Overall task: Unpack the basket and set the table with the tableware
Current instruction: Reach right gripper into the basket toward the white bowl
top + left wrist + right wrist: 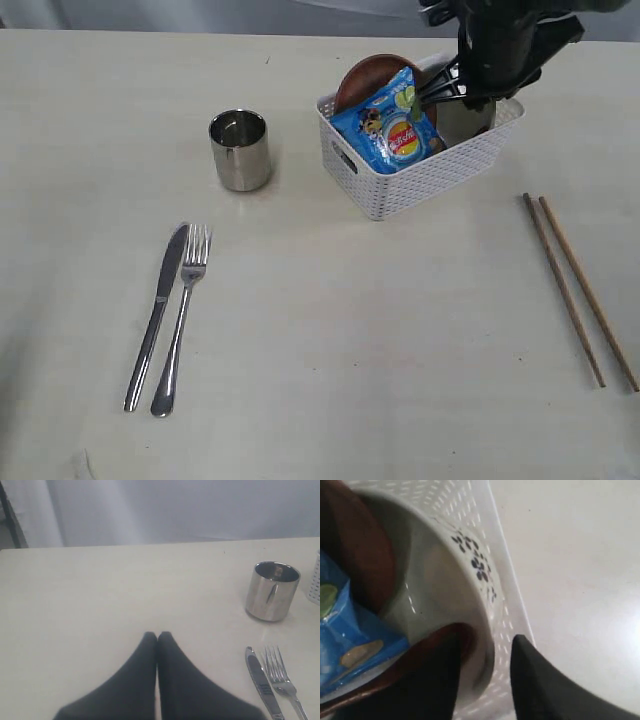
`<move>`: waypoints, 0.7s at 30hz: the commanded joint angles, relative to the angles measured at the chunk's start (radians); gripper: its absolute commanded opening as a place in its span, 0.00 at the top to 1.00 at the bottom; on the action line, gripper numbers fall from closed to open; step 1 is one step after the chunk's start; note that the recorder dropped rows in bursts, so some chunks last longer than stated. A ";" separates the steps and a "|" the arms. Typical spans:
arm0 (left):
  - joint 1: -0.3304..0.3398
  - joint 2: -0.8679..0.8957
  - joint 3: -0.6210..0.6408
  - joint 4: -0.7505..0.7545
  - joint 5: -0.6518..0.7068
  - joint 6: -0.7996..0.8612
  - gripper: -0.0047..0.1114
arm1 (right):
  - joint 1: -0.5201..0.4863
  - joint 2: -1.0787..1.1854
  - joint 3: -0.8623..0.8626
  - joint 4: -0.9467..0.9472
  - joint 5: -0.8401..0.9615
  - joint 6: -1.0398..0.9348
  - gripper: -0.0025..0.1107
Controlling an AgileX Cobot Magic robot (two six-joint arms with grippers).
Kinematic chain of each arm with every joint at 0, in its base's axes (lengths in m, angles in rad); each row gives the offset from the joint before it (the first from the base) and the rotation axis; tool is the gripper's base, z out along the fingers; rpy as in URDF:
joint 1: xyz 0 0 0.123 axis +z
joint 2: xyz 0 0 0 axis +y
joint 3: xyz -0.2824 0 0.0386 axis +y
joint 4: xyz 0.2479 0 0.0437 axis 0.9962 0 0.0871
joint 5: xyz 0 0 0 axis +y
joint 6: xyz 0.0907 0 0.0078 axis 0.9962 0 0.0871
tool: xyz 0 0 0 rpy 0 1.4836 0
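Observation:
The white basket (420, 175) stands at the back right of the table (350, 330). In it lie the reddish-brown plate (365, 80), a blue chip bag (395, 125) and the off-white bowl (445, 580) with blue flowers. My right gripper (485, 640) reaches into the basket, open, its fingers either side of the bowl's rim, one finger over the dark red-brown spoon (467, 632). The knife (157, 315), fork (180, 320), steel cup (240, 150) and chopsticks (575, 290) rest on the table. My left gripper (157, 635) hovers shut and empty near the knife (262, 682).
The right arm (500, 40) hangs over the basket's far end and hides part of it. The basket's lattice wall (512, 620) runs close beside the outer right finger. A grey backdrop (175, 510) rises behind the table's far edge.

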 commanded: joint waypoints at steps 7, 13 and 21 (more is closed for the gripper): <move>-0.007 -0.004 0.002 -0.003 -0.006 -0.003 0.96 | -0.002 0.000 -0.004 -0.017 -0.036 0.006 0.93; -0.007 -0.004 0.002 -0.003 -0.006 0.000 0.96 | -0.002 -0.002 -0.009 -0.032 -0.011 0.006 0.93; -0.007 -0.004 0.002 -0.003 -0.006 0.000 0.96 | -0.002 -0.002 -0.069 -0.069 0.084 0.004 0.93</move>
